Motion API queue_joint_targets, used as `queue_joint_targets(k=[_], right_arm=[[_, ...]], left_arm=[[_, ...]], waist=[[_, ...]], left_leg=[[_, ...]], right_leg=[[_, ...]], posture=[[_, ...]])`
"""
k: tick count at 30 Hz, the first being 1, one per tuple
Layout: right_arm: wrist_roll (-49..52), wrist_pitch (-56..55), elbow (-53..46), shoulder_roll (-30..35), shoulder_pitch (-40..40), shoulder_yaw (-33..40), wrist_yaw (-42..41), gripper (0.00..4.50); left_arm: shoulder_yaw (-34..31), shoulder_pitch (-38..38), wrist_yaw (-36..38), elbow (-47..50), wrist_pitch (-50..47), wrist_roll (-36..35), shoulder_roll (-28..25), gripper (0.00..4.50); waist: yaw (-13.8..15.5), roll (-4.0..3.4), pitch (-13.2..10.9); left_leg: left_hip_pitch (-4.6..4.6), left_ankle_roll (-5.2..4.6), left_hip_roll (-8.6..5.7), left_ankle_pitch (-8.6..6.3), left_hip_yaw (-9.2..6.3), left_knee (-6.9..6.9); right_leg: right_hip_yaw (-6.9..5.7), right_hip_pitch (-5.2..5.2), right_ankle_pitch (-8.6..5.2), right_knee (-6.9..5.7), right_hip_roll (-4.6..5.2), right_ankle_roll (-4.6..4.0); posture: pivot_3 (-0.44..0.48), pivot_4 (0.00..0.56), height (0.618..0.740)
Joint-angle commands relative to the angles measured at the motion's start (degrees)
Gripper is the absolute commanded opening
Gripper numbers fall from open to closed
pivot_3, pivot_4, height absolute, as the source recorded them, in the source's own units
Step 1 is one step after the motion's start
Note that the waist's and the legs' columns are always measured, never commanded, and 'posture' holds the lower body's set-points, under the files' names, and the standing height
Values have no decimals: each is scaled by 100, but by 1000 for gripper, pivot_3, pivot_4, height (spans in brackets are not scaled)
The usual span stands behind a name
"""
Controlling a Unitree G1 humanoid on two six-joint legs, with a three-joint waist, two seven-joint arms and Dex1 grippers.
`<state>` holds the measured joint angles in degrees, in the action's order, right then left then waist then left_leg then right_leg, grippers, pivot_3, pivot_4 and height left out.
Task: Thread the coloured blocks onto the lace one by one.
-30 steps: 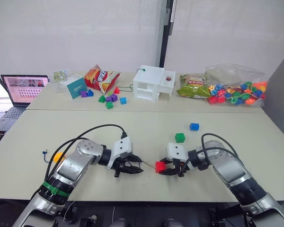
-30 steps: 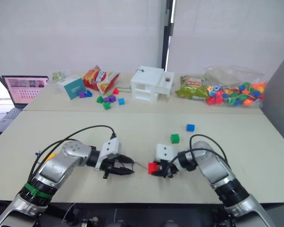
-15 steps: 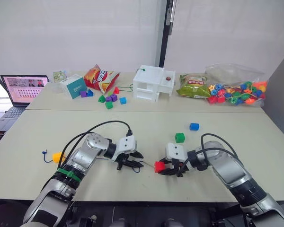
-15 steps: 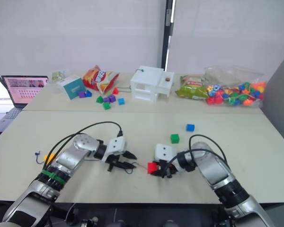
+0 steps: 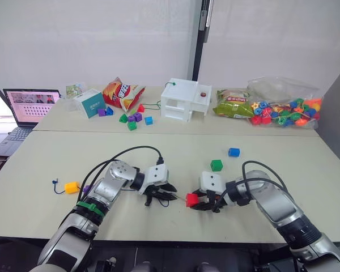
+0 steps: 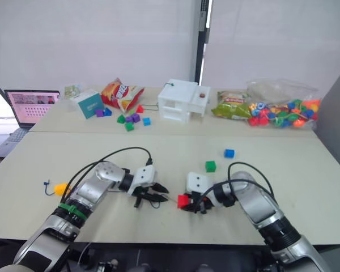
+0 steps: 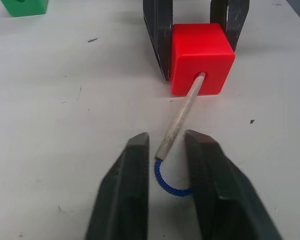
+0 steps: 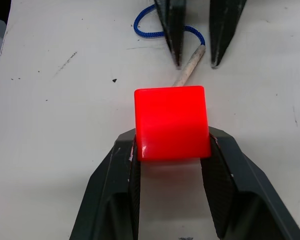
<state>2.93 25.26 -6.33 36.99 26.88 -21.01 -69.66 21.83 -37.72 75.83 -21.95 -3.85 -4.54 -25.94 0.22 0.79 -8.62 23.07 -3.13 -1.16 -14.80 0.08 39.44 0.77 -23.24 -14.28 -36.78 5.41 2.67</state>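
Red block (image 7: 202,56) pinched by right gripper (image 8: 171,157), lace (image 7: 181,122) tip inside, left gripper (image 7: 167,150) closing.

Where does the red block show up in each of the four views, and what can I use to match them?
Left eye view: red block low and centre, at the right gripper.
Right eye view: low and centre.
Left wrist view: upper centre, between the right gripper's jaws.
Right wrist view: centre, between that gripper's own jaws.
Shared landmark: the lace's pale tip entering the block's hole.
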Motion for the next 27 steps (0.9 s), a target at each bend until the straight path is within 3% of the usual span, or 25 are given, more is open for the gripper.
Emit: queue_joint_targets(k=[1, 15, 23, 27], right_arm=[[2, 33, -52, 48, -40, -56, 25, 1164], [31, 33, -62, 74, -45, -91, 59, 1164], [6, 86, -52, 92, -48, -132, 69, 1164], [17, 110, -78, 108, -59, -143, 86, 1164]], left_arm=[[24, 23, 62, 141, 13, 54, -12, 39], [10, -4, 119, 952, -522, -28, -102, 39], [62, 52, -131, 2286, -2028, -296, 3, 39], [137, 196, -340, 2526, -2286, -243, 99, 39]], waist=[[8, 0, 0], [12, 0, 0], [14, 1, -1], [14, 1, -1]], left_leg=[[0, 0, -1, 0, 1, 0], [4, 0, 0, 0, 0, 1], [7, 0, 0, 0, -1, 2], [8, 0, 1, 0, -1, 2]], right_leg=[[1, 0, 0, 0, 0, 0], [-1, -3, 0, 0, 0, 0], [-1, -3, 0, 0, -1, 1], [-1, -4, 0, 0, -2, 1]], posture=[[0, 150, 740], [0, 150, 740], [0, 150, 740], [0, 150, 740]])
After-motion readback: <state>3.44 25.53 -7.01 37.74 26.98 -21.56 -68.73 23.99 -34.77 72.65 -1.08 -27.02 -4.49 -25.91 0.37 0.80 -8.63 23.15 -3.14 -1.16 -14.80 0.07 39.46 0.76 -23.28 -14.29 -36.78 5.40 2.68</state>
